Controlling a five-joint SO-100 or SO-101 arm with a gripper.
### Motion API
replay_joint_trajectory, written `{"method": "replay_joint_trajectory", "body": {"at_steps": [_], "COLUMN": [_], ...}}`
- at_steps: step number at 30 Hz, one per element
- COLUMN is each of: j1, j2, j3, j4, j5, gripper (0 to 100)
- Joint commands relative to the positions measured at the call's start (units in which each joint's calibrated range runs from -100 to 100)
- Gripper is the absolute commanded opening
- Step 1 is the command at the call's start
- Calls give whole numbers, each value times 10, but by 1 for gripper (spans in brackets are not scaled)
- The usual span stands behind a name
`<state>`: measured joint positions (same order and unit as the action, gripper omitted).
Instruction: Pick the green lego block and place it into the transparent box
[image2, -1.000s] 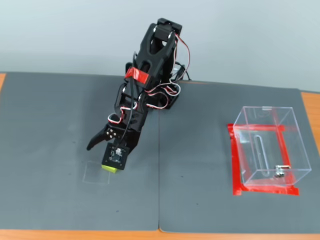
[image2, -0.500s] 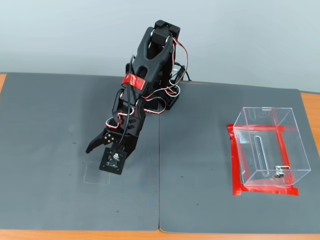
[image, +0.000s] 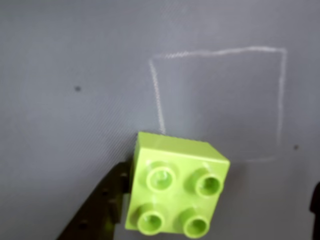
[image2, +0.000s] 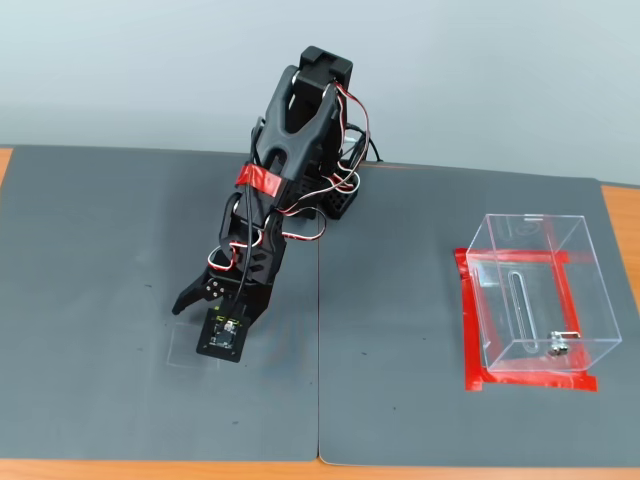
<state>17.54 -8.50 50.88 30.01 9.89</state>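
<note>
Task at an early stage: the green lego block (image: 176, 187) has not reached the transparent box (image2: 535, 295), which stands empty on its red tape border at the right of the fixed view, well apart from the arm. In the wrist view the block sits studs-up at the corner of a chalk square (image: 220, 100) on the grey desk (image2: 120, 250). The gripper (image2: 205, 305) is bowed low over it, jaws spread wide; one dark finger (image: 102, 207) appears to touch the block's left side, though contact is uncertain. Grasp, carry and release remain.
</note>
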Motion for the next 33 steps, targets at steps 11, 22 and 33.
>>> {"method": "replay_joint_trajectory", "body": {"at_steps": [11,22,33], "j1": [-3,-2,-2], "j2": [5,5,5], "j3": [-36,-36,-35], "j4": [-2,-2,-2], "j5": [2,1,1], "gripper": [39,21,14]}}
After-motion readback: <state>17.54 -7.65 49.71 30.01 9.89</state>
